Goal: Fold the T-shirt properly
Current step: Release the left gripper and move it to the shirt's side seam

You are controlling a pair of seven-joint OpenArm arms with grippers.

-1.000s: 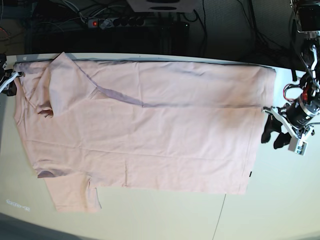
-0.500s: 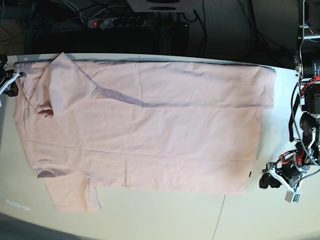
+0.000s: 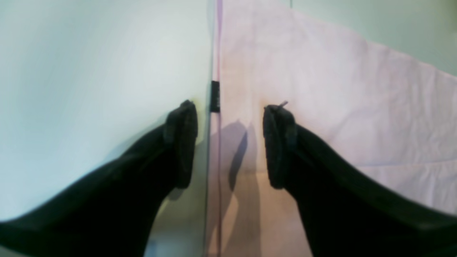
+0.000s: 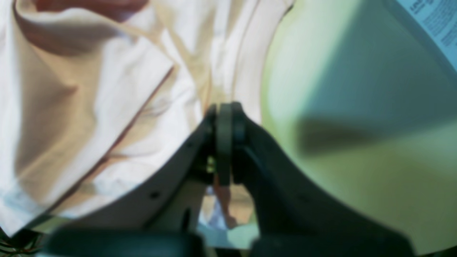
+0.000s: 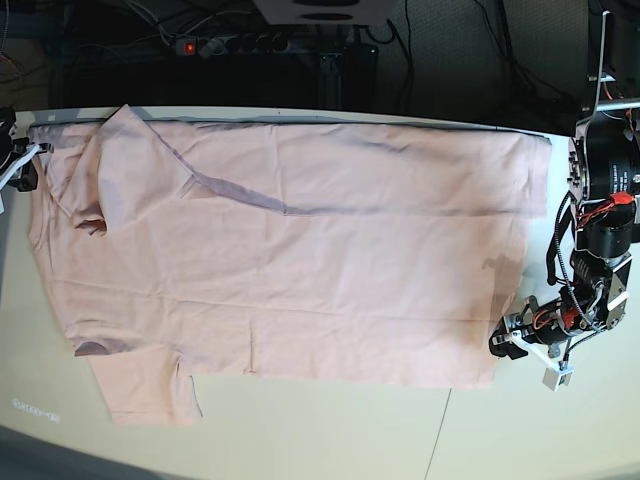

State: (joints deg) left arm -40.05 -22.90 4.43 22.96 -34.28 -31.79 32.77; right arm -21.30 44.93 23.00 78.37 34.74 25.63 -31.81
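Pink T-shirt lies spread flat across the pale table, plain side up, top long edge already folded over into a band with a sleeve turned in at the far end from the left arm. The other sleeve pokes out at the near side.

Left gripper is about half open and holds nothing. It straddles the hem at the near corner: one finger over bare table, the other over cloth, with the small dark tag just ahead between them. Looks like the grasp for the next fold.

Right gripper is clenched tight at the opposite end, by the collar side. Cloth bunches right behind its tips, but the wrist view is too blurred to tell whether fabric is actually pinched.

To do it well:
- come down until the outer finger slides under the hem, not on top
- bite both layers close to the corner, past the stitched edge
- close fully before lifting
- lift low and carry parallel to the fold line so the band doesn't drag open
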